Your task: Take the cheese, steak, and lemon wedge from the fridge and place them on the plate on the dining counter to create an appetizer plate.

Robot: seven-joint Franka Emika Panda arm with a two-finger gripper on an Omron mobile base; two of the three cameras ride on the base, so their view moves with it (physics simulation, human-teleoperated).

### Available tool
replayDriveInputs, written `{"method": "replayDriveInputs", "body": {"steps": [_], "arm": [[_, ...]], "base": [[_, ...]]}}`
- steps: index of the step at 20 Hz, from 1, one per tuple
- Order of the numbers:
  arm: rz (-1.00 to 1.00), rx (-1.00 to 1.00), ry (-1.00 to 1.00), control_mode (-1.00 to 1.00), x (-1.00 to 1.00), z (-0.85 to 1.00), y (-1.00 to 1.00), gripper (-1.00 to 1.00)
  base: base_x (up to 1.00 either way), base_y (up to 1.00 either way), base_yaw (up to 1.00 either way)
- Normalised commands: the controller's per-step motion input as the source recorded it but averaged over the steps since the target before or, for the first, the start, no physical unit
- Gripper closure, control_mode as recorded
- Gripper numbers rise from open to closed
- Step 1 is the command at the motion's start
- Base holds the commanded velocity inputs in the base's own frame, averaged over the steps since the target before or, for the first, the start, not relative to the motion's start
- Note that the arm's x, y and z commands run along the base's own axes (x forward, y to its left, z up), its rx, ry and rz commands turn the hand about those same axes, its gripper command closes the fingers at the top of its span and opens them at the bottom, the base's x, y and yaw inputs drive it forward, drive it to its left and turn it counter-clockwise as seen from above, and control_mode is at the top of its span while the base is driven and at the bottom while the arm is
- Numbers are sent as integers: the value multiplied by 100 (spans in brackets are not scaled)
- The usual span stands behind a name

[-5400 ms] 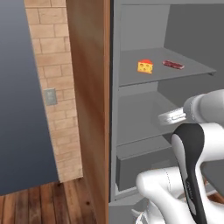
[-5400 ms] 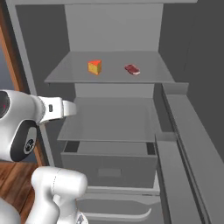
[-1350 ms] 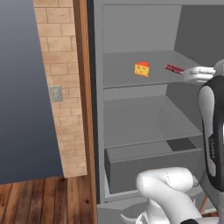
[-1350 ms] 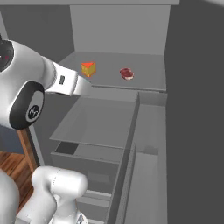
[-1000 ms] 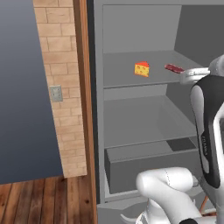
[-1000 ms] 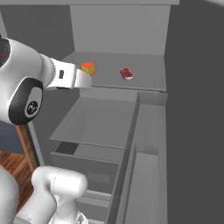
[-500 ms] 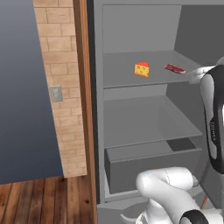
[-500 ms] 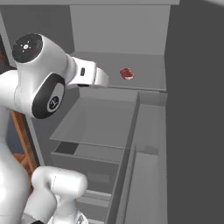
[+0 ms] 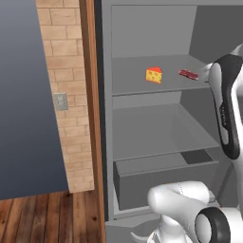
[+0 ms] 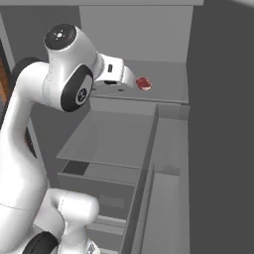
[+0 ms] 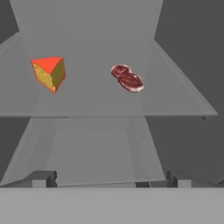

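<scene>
Grey fridge (image 9: 156,137) shelf: released end effector (image 11: 111,179) could nudge cheese (image 11: 49,73) or steak (image 11: 127,78) backward.

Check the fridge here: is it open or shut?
Open: the fridge interior shows, with the cheese and the steak lying apart on the upper shelf.

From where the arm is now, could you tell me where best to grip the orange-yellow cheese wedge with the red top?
Probably across the two flat side faces of the orange-yellow cheese wedge, coming straight in from the open front of the grey fridge shelf. It sits upright, well apart from the red steak slab, but the open end effector is lined up with the steak.
</scene>
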Motion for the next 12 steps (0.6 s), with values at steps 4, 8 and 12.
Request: {"method": "replayDriveInputs", "body": {"steps": [4, 8, 12], "arm": [[0, 0, 0, -100, 46, -23, -24, -100], [1, 0, 0, -100, 48, -12, -18, -100], [4, 0, 0, -100, 55, -1, -3, -100]], "base": [[0, 0, 0], [0, 0, 0], [0, 0, 0]]}}
